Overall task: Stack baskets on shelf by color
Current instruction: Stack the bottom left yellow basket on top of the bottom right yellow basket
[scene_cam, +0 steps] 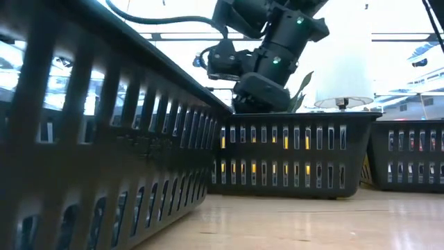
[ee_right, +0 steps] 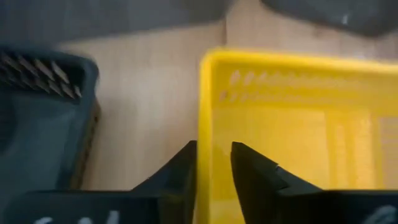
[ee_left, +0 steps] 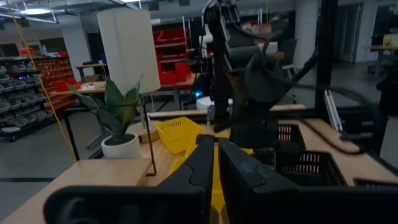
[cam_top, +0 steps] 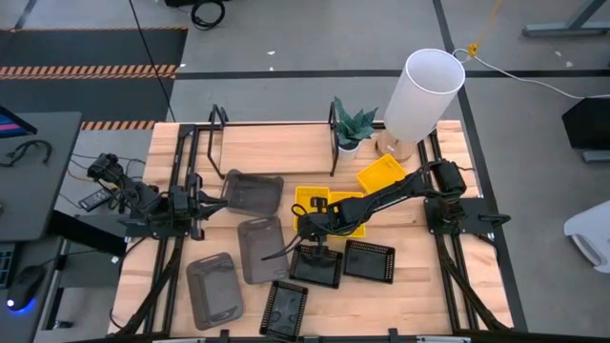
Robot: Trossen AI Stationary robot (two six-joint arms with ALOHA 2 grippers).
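Baskets lie scattered over the table [cam_top: 410, 267] in front of the shelf [cam_top: 276, 148]: two yellow ones [cam_top: 329, 211] side by side at the middle, a third yellow one [cam_top: 383, 174] tilted near the lamp [cam_top: 422, 92], three black ones [cam_top: 369, 261] along the near side, and grey ones [cam_top: 253, 193] to the left, one of them lying at the shelf's front edge. The right gripper [cam_top: 307, 221] reaches down from the right to the near edge of the middle yellow pair; its wrist view shows the two fingers [ee_right: 180, 171] astride the yellow rim [ee_right: 205, 124], one outside and one inside, pinching it or nearly so, with bare wood between that rim and a black basket [ee_right: 43, 118] just beside. The left gripper [ee_left: 214, 165] waits at the table's left side, fingers pressed together, holding nothing. The shelf board is bare along most of its length, with a plant [cam_top: 353, 129] at its right end. Only the low view shows the black baskets' slotted walls [scene_cam: 284, 156] edge-on, yellow glowing through the slots and the right arm coming down behind them. Only the left wrist view shows the tilted yellow basket [ee_left: 177, 134] from the side, beside the plant pot [ee_left: 121, 146].
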